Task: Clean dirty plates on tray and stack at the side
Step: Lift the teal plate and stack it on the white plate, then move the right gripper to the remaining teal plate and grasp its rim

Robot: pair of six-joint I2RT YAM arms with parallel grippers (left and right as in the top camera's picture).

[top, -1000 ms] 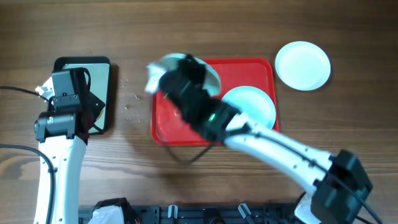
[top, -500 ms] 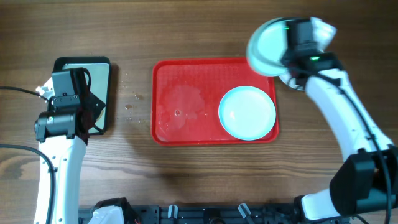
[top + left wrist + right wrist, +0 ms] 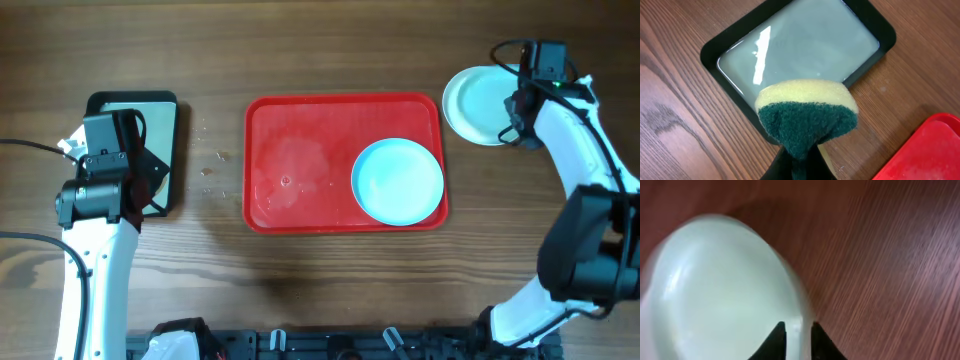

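Note:
The red tray (image 3: 300, 170) lies mid-table with one aqua plate (image 3: 397, 181) on its right half. The tray's left half shows wet smears. Another pale aqua plate (image 3: 480, 103) sits over a whiter plate off the tray at the top right; only a white rim edge shows. My right gripper (image 3: 520, 105) is opening around that aqua plate's rim (image 3: 725, 290), one finger on each side (image 3: 799, 337). My left gripper (image 3: 145, 175) is shut on a yellow-and-green sponge (image 3: 807, 117) and holds it at the near edge of the black pan (image 3: 730, 37).
The black-rimmed pan (image 3: 132, 102) with water stands at the left, under my left arm. Small crumbs or drops (image 3: 212, 165) lie on the wood between the pan and the tray. A black rail (image 3: 330, 345) runs along the front edge.
My right arm carried an aqua plate from the tray's left half to the top right and lowered it over the whiter plate. My left arm has not moved.

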